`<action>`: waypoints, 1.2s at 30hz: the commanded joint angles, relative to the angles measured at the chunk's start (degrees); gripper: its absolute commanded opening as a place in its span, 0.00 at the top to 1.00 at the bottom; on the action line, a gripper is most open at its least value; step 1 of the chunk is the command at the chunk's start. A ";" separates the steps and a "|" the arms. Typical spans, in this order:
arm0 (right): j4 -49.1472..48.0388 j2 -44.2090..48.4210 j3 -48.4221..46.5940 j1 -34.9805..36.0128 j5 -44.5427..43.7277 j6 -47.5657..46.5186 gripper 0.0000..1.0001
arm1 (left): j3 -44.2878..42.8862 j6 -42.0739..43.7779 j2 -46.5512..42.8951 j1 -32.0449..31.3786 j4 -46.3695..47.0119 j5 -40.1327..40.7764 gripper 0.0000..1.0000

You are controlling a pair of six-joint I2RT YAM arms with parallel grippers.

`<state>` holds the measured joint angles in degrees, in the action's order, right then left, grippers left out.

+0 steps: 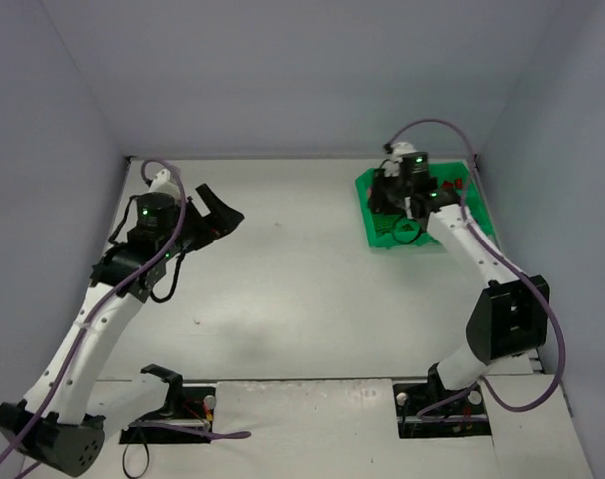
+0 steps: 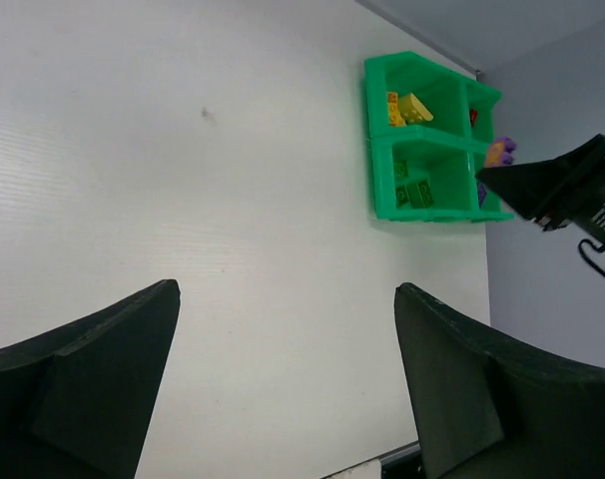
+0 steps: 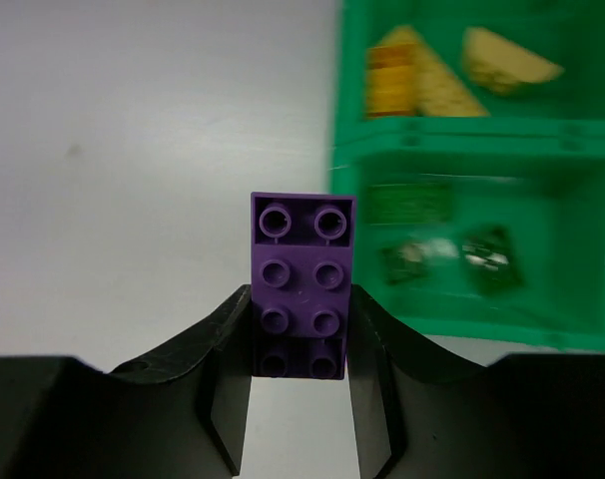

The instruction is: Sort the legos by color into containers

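A purple lego, a two-by-four studded brick, is clamped between my right gripper's fingers, over the left edge of the green tray. The containers are the tray's compartments: one holds yellow legos, the one beside it green legos. From the left wrist view the tray shows yellow legos, green legos, a red lego and the purple lego held at its edge. My left gripper hangs open and empty over bare table, far from the tray.
The tray sits in the far right corner against the grey side wall. The right arm stretches over the tray's near side. The left arm stands at the far left. Both bases are at the near edge.
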<state>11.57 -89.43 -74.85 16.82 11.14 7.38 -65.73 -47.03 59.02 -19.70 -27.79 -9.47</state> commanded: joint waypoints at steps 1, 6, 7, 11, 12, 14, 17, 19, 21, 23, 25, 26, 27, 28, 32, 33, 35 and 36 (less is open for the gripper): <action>0.03 2.07 -1.09 -11.85 -6.73 5.96 1.00 | 2.61 4.84 -6.02 0.46 -1.82 4.81 0.18; 0.38 -3.46 -4.15 -20.24 -10.33 8.53 1.00 | 7.54 4.05 -11.73 0.54 -3.93 5.52 0.18; 0.47 -5.56 -4.60 -21.81 -10.43 9.23 1.00 | 8.25 3.87 -12.09 0.54 -4.46 5.35 0.18; 0.38 -8.74 -6.97 -23.76 -10.96 9.68 1.00 | 9.04 3.17 -14.19 0.63 -4.99 4.64 0.18; 0.47 -10.14 -7.59 -24.02 -10.96 9.67 1.00 | 9.13 3.17 -14.55 0.72 -5.08 4.64 0.18; 0.47 -11.20 -9.08 -25.34 -10.96 9.85 1.00 | 9.48 3.17 -15.34 0.72 -5.25 4.99 0.18; 0.38 -11.91 -10.40 -26.57 -10.17 10.03 1.00 | 9.75 3.17 -15.87 0.63 -5.43 4.90 0.18; 0.38 -12.00 -11.10 -26.57 -9.99 9.50 1.00 | 10.01 3.17 -16.13 0.72 -5.61 4.56 0.18; 0.38 -12.26 -11.20 -26.75 -10.17 9.24 1.00 | 10.71 2.91 -16.31 0.63 -4.99 4.12 0.18; 0.38 -12.87 -11.11 -26.93 -10.08 9.23 1.00 | 11.33 2.90 -16.22 0.63 -4.47 3.76 0.18; 0.38 -13.58 -10.76 -27.01 -10.17 9.32 1.00 | 11.51 2.99 -15.87 0.72 -4.29 3.50 0.18; 0.38 -13.84 -10.58 -27.10 -10.43 9.67 1.00 | 11.59 3.08 -15.61 0.63 -4.29 3.50 0.18; 0.38 -14.02 -10.32 -27.28 -10.69 10.02 0.96 | 11.51 3.17 -15.00 0.63 -4.20 3.24 0.18; 0.38 -14.28 -9.88 -27.36 -10.78 10.29 0.92 | 11.42 3.25 -14.73 0.72 -4.03 2.89 0.18; 0.29 -14.63 -9.00 -27.80 -12.53 11.69 0.64 | 10.63 3.87 -13.41 0.63 -3.94 2.71 0.18; 0.29 -14.72 -8.91 -27.81 -12.46 11.78 0.52 | 10.37 3.96 -13.15 0.63 -3.85 2.79 0.18; 0.20 -14.64 -8.74 -27.81 -12.72 12.13 0.41 | 10.28 4.05 -12.88 0.63 -3.59 2.80 0.18; 0.29 -14.29 -8.73 -27.81 -12.72 12.22 0.37 | 10.19 4.22 -12.71 0.72 -3.50 2.71 0.18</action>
<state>13.39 -104.92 -83.22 -10.55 0.60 18.33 -52.84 -43.94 46.00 -19.35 -34.39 -6.17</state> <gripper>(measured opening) 0.599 0.818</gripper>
